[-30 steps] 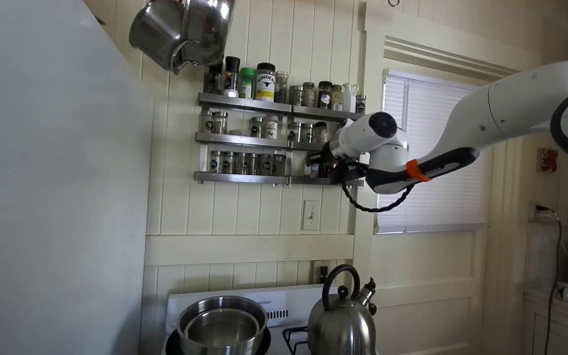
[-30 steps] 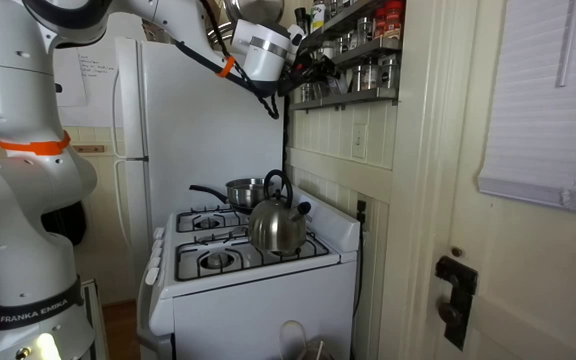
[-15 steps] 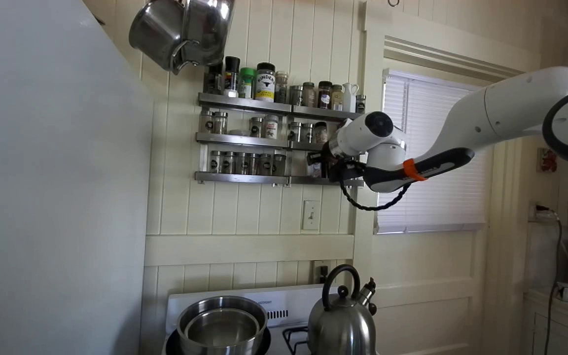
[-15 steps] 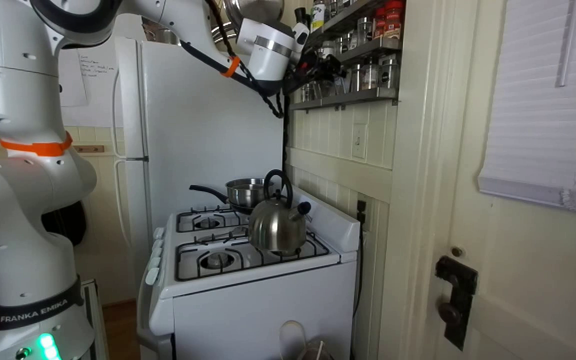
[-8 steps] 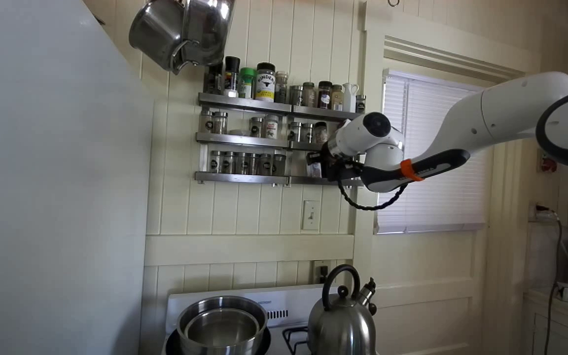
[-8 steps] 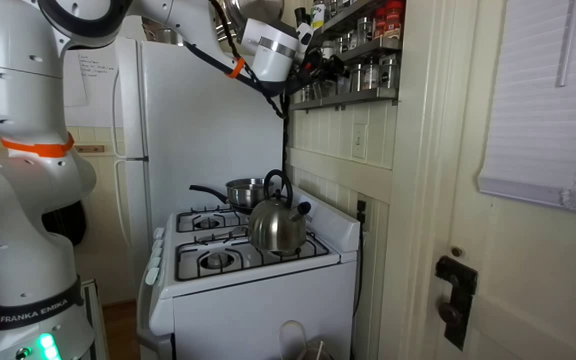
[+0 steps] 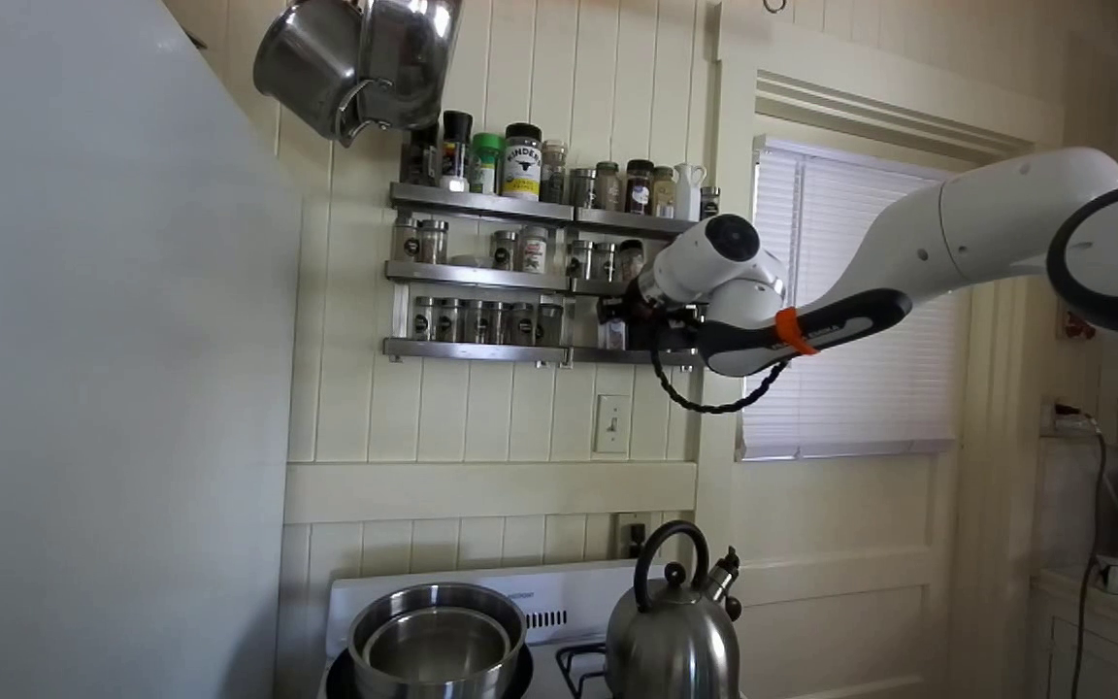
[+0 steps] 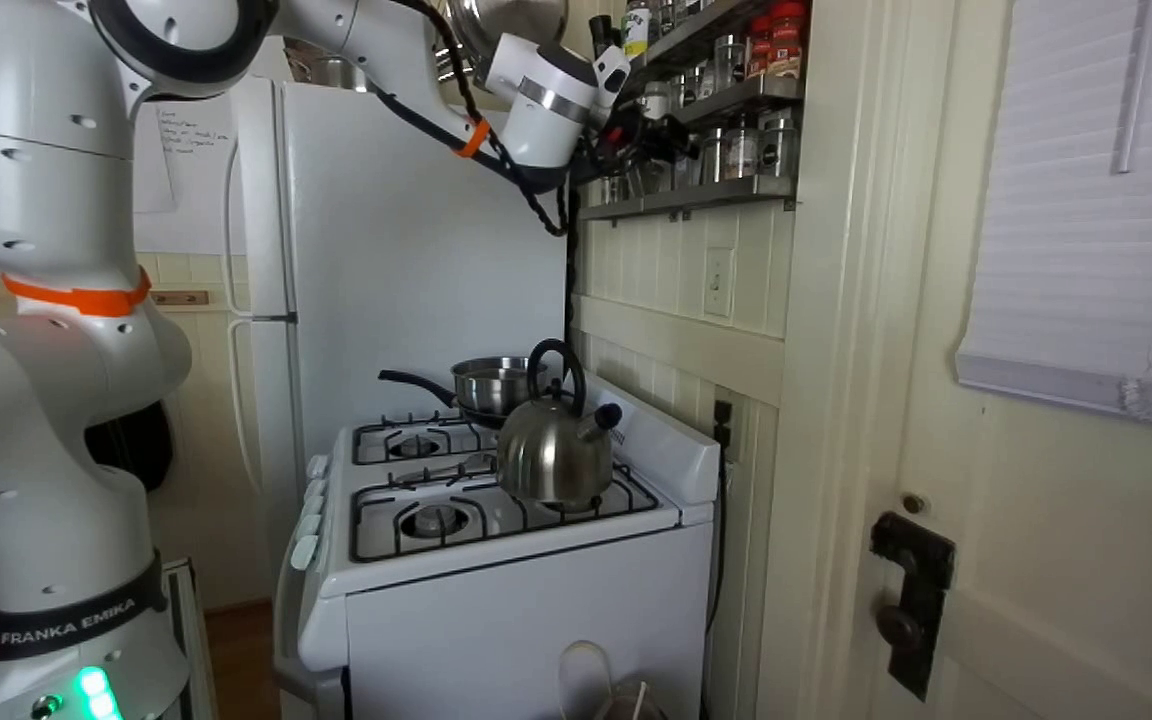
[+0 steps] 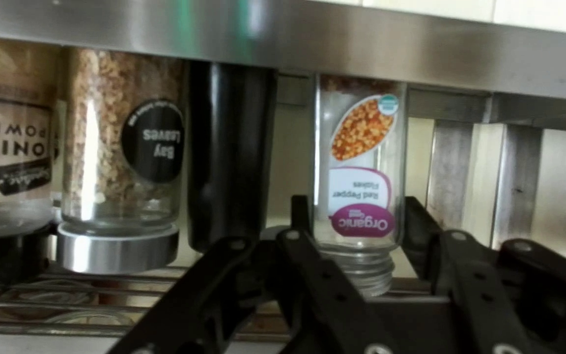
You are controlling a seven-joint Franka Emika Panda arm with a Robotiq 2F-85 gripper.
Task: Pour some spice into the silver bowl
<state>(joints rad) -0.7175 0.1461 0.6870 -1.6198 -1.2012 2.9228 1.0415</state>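
Pepper-flake jar (image 9: 359, 172): label upside down in my wrist view; base hidden by the shelf lip (image 9: 391, 46).
My pincer (image 9: 357, 214): fingers either side of that jar; whether they press the glass I cannot tell.
Silver bowl (image 7: 438, 595): on the stove (image 8: 526, 620), a dark pan (image 7: 341, 677) beneath; lower part cut off in an exterior view, one side behind the kettle (image 8: 554, 455).

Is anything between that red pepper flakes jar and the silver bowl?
Yes: the jar stands behind the shelf's steel front edge, so it may need lifting over. I see nothing else between it and the silver bowl.
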